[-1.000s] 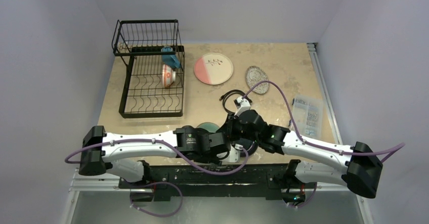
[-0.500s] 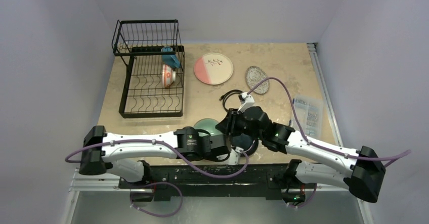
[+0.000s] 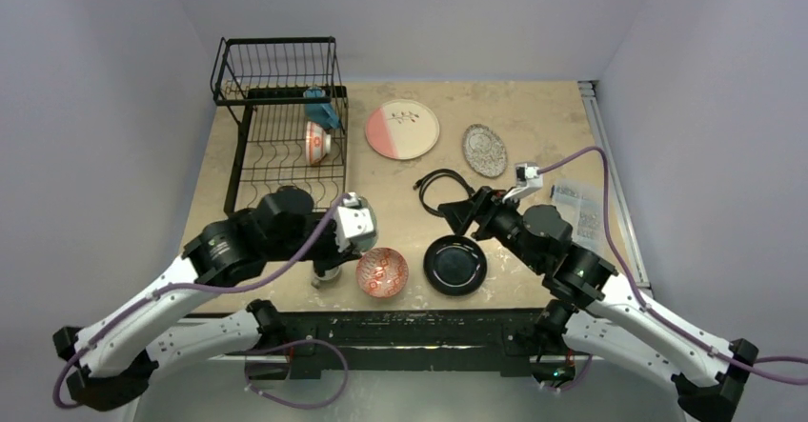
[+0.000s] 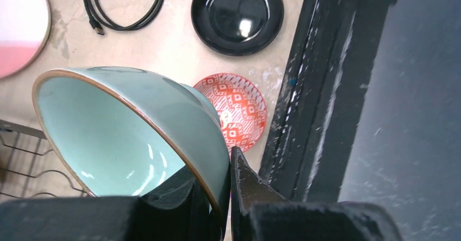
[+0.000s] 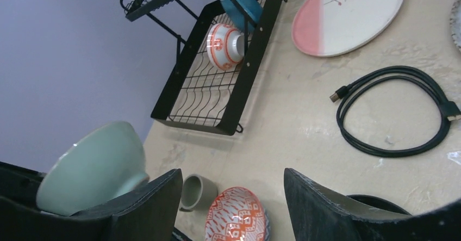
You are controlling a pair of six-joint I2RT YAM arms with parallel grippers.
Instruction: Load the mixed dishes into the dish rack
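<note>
My left gripper [image 4: 220, 170] is shut on the rim of the mint-green bowl [image 4: 119, 137], held tilted in the air just in front of the dish rack [image 3: 284, 136]. The bowl [image 5: 92, 165] also shows at the lower left of the right wrist view. On the table below lie the small grey cup [image 5: 198, 191], the red-patterned bowl [image 3: 382, 271] and the black plate [image 3: 455, 265]. My right gripper [image 5: 232, 173] hangs open and empty above the black plate's far edge. The pink-and-white plate [image 3: 402, 129] and the speckled plate [image 3: 484, 150] lie further back.
A red-and-white dish [image 5: 225, 45] and a blue piece [image 5: 242, 4] sit in the rack's lower tray. A coiled black cable [image 3: 443, 189] lies mid-table. A clear parts box [image 3: 581, 214] sits near the right edge.
The left arm has swung left and up with the mint-green bowl in its grip. The right gripper opened and drew back to the right, uncovering the red-patterned bowl and black plate.
</note>
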